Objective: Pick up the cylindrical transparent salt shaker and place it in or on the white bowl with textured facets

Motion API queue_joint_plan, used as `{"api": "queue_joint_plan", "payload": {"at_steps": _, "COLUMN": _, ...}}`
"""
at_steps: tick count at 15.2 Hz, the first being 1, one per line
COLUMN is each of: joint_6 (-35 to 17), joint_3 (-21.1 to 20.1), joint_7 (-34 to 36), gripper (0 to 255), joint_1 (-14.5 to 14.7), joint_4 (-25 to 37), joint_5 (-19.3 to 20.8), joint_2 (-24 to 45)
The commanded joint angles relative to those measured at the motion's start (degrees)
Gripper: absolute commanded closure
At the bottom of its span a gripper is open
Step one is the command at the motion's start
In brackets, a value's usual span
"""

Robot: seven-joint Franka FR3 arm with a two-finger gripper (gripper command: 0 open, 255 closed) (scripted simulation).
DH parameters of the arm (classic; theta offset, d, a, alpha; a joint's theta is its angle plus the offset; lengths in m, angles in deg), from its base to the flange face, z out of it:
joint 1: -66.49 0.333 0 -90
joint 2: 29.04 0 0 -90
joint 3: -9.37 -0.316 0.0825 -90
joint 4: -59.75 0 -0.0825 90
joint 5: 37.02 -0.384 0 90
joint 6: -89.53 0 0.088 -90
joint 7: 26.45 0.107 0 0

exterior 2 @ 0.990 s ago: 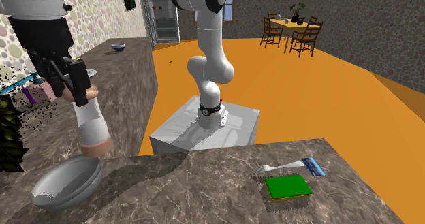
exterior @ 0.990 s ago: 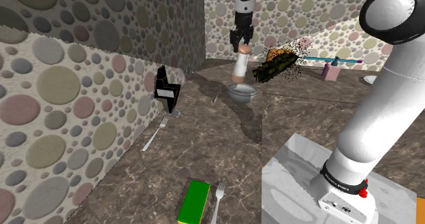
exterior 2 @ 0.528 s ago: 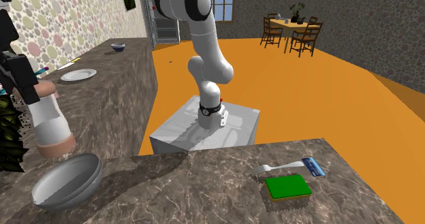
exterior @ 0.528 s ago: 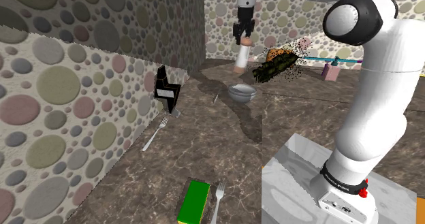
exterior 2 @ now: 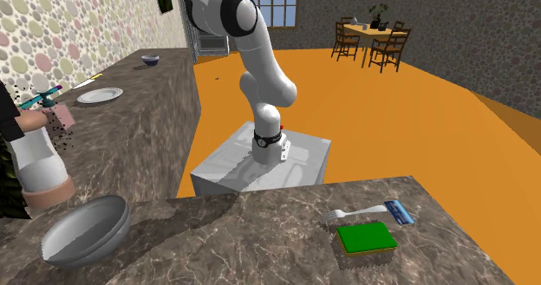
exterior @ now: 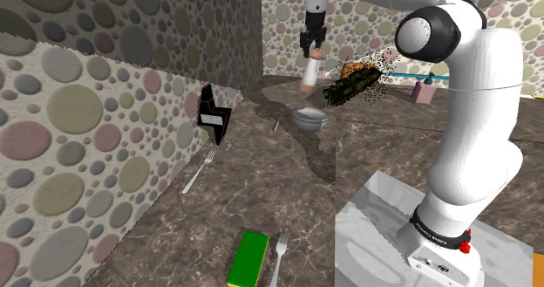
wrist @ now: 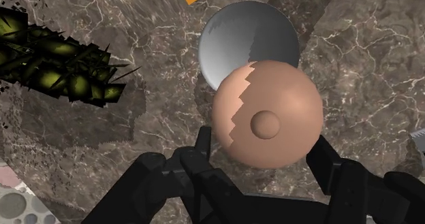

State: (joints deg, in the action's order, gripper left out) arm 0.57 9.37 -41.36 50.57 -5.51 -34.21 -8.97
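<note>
Since a second ago the arm has lifted and carried the salt shaker higher above the tabletop, and its elbow has swung in toward the stand. In the second exterior view the shaker has drifted toward that view's left edge, so it now hangs beside the bowl rather than straight over it.

The end effector is clenched on the shaker, one black finger pressed to each side of it. The shaker is drawn with a white body and pinkish-tan ends. It hangs roughly upright in the air, touching nothing but the fingers.

From the wrist view its round tan top faces the camera and covers the near rim of the grey bowl. The bowl sits on the marble-patterned tabletop just beyond the shaker.

A dark green, ragged plant lies near the bowl, toward the shoulder view's right. Nearer the shoulder camera, a green sponge and a fork lie side by side, well apart from the bowl.
</note>
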Motion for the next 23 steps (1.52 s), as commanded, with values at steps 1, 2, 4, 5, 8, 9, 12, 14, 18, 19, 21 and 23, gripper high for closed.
{"api": "queue_joint_plan", "payload": {"at_steps": 1, "joint_6": -1.92, "joint_3": -0.02, "joint_7": 0.1, "gripper": 255, "joint_1": 0.0, "joint_4": -2.68, "joint_5": 0.0, "joint_2": -0.8}}
{"api": "queue_joint_plan", "payload": {"at_steps": 2, "joint_6": -2.88, "joint_3": -0.02, "joint_7": 0.14, "gripper": 255, "joint_1": 0.0, "joint_4": -3.98, "joint_5": 0.0, "joint_2": -1.14}}
{"api": "queue_joint_plan", "payload": {"at_steps": 4, "joint_6": -4.74, "joint_3": -0.02, "joint_7": 0.22, "gripper": 255, "joint_1": -0.02, "joint_4": -6.45, "joint_5": 0.01, "joint_2": -1.75}}
{"api": "queue_joint_plan", "payload": {"at_steps": 5, "joint_6": -5.65, "joint_3": -0.02, "joint_7": 0.26, "gripper": 255, "joint_1": -0.02, "joint_4": -7.62, "joint_5": 0.01, "joint_2": -2.01}}
{"api": "queue_joint_plan", "payload": {"at_steps": 8, "joint_6": -8.28, "joint_3": -0.02, "joint_7": 0.37, "gripper": 255, "joint_1": -0.04, "joint_4": -10.9, "joint_5": 0.02, "joint_2": -2.65}}
{"api": "queue_joint_plan", "payload": {"at_steps": 9, "joint_6": -9.13, "joint_3": -0.02, "joint_7": 0.41, "gripper": 255, "joint_1": -0.05, "joint_4": -11.92, "joint_5": 0.03, "joint_2": -2.82}}
{"api": "queue_joint_plan", "payload": {"at_steps": 12, "joint_6": -11.63, "joint_3": -0.02, "joint_7": 0.51, "gripper": 255, "joint_1": -0.06, "joint_4": -14.81, "joint_5": 0.05, "joint_2": -3.22}}
{"api": "queue_joint_plan", "payload": {"at_steps": 14, "joint_6": -13.25, "joint_3": -0.02, "joint_7": 0.59, "gripper": 255, "joint_1": -0.07, "joint_4": -16.61, "joint_5": 0.06, "joint_2": -3.39}}
{"api": "queue_joint_plan", "payload": {"at_steps": 18, "joint_6": -16.39, "joint_3": -0.01, "joint_7": 0.73, "gripper": 255, "joint_1": -0.09, "joint_4": -19.91, "joint_5": 0.1, "joint_2": -3.55}}
{"api": "queue_joint_plan", "payload": {"at_steps": 19, "joint_6": -17.16, "joint_3": -0.01, "joint_7": 0.76, "gripper": 255, "joint_1": -0.09, "joint_4": -20.68, "joint_5": 0.11, "joint_2": -3.55}}
{"api": "queue_joint_plan", "payload": {"at_steps": 21, "joint_6": -19.08, "joint_3": 0.0, "joint_7": 0.85, "gripper": 255, "joint_1": -0.1, "joint_4": -22.54, "joint_5": 0.14, "joint_2": -3.49}}
{"api": "queue_joint_plan", "payload": {"at_steps": 23, "joint_6": -19.08, "joint_3": 0.0, "joint_7": 0.85, "gripper": 255, "joint_1": -0.1, "joint_4": -22.54, "joint_5": 0.14, "joint_2": -3.49}}
